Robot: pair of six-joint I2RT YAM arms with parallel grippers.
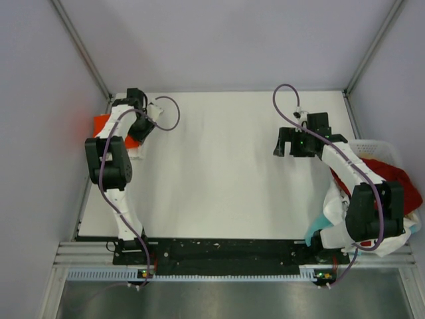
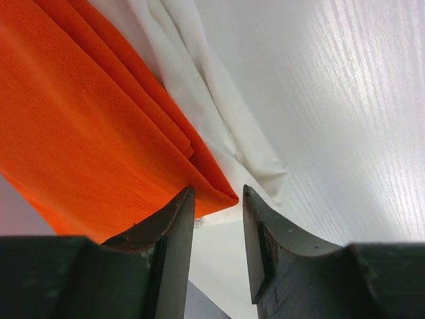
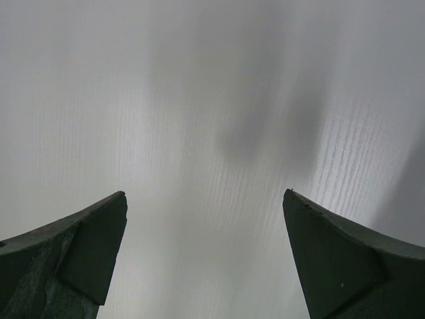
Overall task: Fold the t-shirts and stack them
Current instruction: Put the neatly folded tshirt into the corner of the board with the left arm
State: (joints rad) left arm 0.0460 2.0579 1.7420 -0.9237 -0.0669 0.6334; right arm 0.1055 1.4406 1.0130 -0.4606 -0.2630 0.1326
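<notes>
close under my left hand (image 2: 218,219) lies the corner of the folded orange-red t-shirt (image 2: 86,126), stacked on a white t-shirt (image 2: 219,126) at the bench's (image 1: 226,166) far left edge; the fingers stand slightly parted, grasping nothing. my right hand (image 3: 206,259) hangs wide open over bare bench. a dark red t-shirt (image 1: 392,179) waits in the white basket (image 1: 378,147) at right. if my left hand drags that corner while lifting away, the fold could spill open.

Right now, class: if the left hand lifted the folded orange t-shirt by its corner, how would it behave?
The orange t-shirt would probably droop and unfold: its layers lie loose. Thin cloth looks light. It may drag the white cloth beneath.
</notes>
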